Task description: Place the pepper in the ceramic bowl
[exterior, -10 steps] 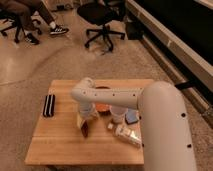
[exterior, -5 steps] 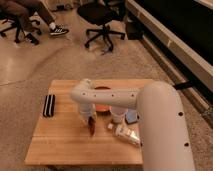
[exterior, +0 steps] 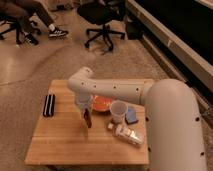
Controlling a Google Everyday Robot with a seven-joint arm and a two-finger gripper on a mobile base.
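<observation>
**Spotter:** Where is your gripper, and what has it got?

**Me:** My gripper (exterior: 85,121) hangs straight down from my wrist over the middle of the wooden table (exterior: 55,142). Its fingers are clenched on the pepper (exterior: 87,119), which shows as a thin dark-red sliver between them, pointing roughly downward and lifted off the wood.

**Spotter:** And the ceramic bowl?

**Me:** The ceramic bowl (exterior: 101,104) sits just beyond the gripper and a little to the far side, partly hidden behind my wrist. Only its orange-red rim and part of the inside show. The pepper is near it but not over it yet.

**Spotter:** How do you expect the pepper to behave?

**Me:** Very light, I'd judge, with a smooth, slightly slick skin and a slender body that bends or bruises if squeezed hard. A grip across the thicker end, kept gentle, seems safest; the tapered tip could slide out.

**Spotter:** Anything in the way?

**Me:** A translucent white cup (exterior: 118,111) stands just past the bowl, with a blue sponge (exterior: 132,116) beside it and a small bottle (exterior: 128,134) lying nearer the table edge. A dark flat object (exterior: 48,105) lies well apart on the opposite side. I'd carry the pepper over the rim, then let go low so it doesn't bounce.
</observation>
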